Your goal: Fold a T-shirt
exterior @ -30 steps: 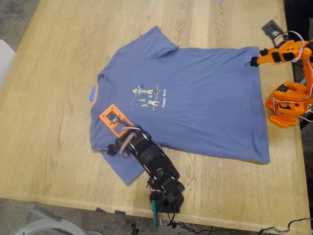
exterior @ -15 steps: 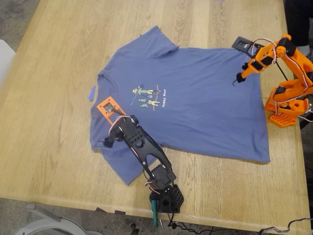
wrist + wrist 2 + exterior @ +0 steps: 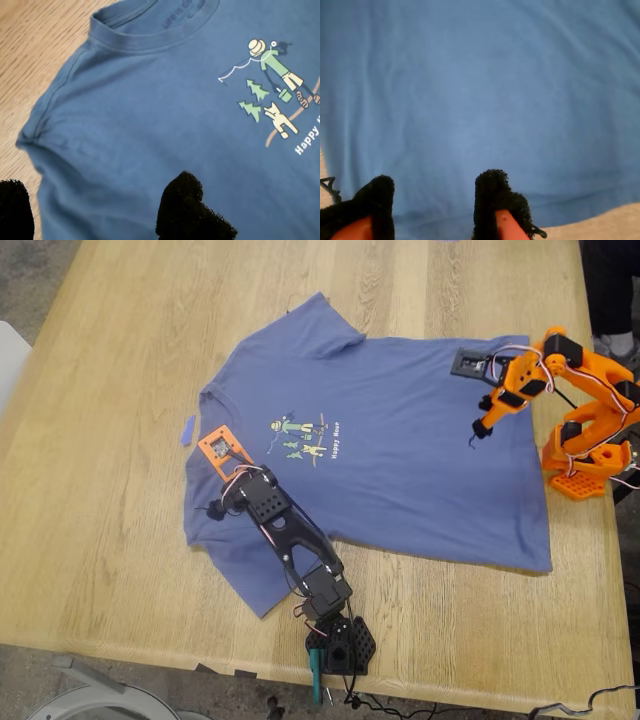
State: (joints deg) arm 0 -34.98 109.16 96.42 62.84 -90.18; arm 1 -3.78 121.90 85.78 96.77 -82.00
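Black-tipped jaws of my first gripper [image 3: 95, 210] and my second gripper [image 3: 432, 205] both stand apart over the T-shirt [image 3: 380, 440], holding nothing, and we note it spread flat, print up, on the wooden table [image 3: 100, 390].

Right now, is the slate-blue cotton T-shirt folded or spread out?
Spread out. The slate-blue cotton T-shirt lies flat on the wooden table, both sleeves out, chest print visible.
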